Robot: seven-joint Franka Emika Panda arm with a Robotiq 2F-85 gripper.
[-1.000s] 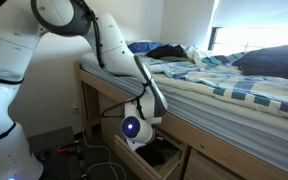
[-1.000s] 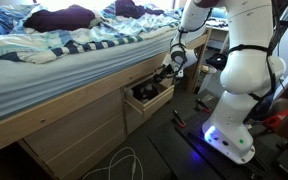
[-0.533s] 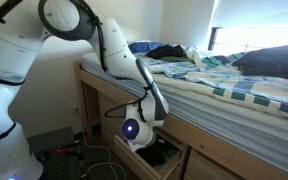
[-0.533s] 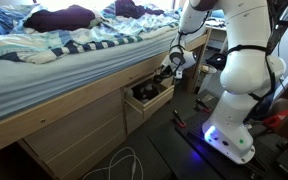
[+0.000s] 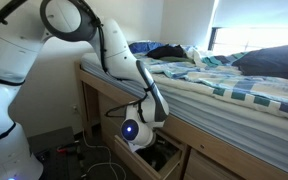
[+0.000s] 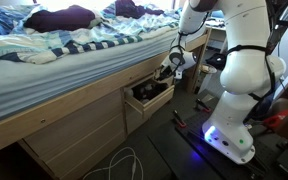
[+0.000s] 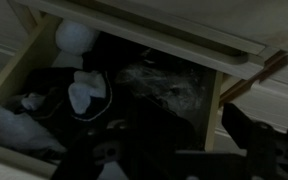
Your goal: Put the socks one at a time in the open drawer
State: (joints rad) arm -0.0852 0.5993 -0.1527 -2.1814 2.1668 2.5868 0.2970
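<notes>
The gripper is hanging low over the open drawer, black socks lying beneath it; its jaws are standing apart. Releasing fully, then lifting straight up, is looking wisest.

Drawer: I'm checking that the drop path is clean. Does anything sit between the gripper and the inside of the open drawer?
Nothing visible does. The gripper hangs just over the open drawer, and the wrist view looks down at a slant onto dark and white fabric lying inside it.
</notes>
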